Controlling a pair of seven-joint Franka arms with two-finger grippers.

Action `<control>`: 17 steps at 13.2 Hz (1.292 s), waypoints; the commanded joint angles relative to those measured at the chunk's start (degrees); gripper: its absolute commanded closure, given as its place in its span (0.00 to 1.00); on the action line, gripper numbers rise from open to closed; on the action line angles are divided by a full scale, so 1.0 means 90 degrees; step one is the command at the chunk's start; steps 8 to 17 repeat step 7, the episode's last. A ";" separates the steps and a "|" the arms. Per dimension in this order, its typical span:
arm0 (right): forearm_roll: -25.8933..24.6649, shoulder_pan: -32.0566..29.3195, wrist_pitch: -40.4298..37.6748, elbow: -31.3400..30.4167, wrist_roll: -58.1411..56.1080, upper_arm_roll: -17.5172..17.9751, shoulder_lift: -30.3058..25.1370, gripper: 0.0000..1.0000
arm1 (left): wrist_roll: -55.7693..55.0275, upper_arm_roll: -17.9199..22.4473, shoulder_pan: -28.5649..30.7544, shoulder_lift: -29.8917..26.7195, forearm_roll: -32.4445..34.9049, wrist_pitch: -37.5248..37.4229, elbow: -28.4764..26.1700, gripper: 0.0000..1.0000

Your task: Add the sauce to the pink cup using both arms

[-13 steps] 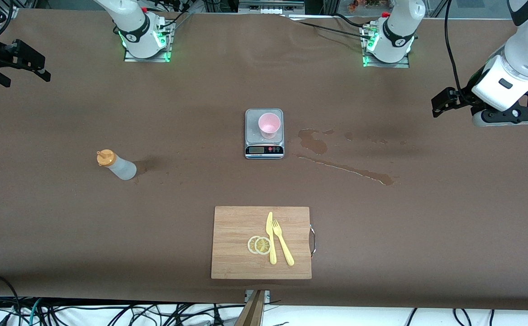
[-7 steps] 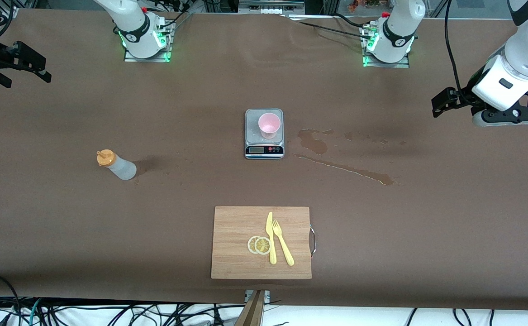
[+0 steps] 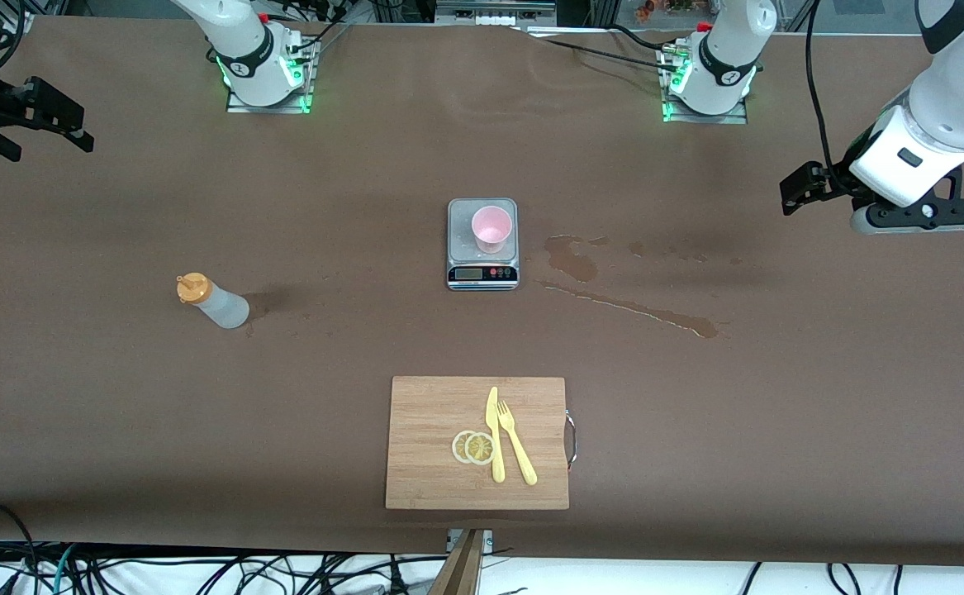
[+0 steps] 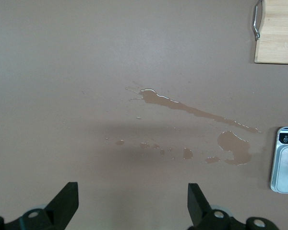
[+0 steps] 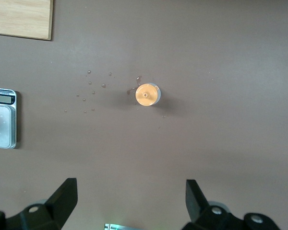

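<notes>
The sauce bottle (image 3: pixel 211 302), translucent with an orange cap, stands upright on the brown table toward the right arm's end; from above its round cap (image 5: pixel 147 94) shows. The pink cup (image 3: pixel 491 229) stands on a steel kitchen scale (image 3: pixel 482 273) at mid-table. My right gripper (image 3: pixel 50 142) hangs open over the table's right-arm end, well apart from the bottle, nothing between its fingers (image 5: pixel 65 199). My left gripper (image 3: pixel 795 188) hangs open and empty over the left arm's end, its fingers (image 4: pixel 67 203) wide above bare table.
Brown wet stains (image 3: pixel 572 258) and a long streak (image 3: pixel 638 310) lie beside the scale toward the left arm's end. A wooden cutting board (image 3: pixel 432 446) nearer the front camera holds a yellow knife (image 3: pixel 494 434), fork (image 3: pixel 516 446) and lemon slices (image 3: pixel 473 447).
The left arm's hand has shifted slightly toward the middle of the table. The right gripper has barely moved. Both stay open.
</notes>
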 commanded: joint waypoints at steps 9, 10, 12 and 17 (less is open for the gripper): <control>-0.0205 0.0063 -0.0029 0.0094 0.0105 0.0004 0.0025 0.00 | -0.0024 -0.0047 0.0068 0.0063 -0.0036 -0.0190 0.0178 0.00; -0.0205 0.0063 -0.0029 0.0094 0.0105 0.0004 0.0025 0.00 | -0.0024 -0.0047 0.0068 0.0063 -0.0036 -0.0190 0.0178 0.00; -0.0205 0.0063 -0.0029 0.0094 0.0105 0.0004 0.0025 0.00 | -0.0024 -0.0047 0.0068 0.0063 -0.0036 -0.0190 0.0178 0.00; -0.0205 0.0063 -0.0029 0.0094 0.0105 0.0004 0.0025 0.00 | -0.0024 -0.0047 0.0068 0.0063 -0.0036 -0.0190 0.0178 0.00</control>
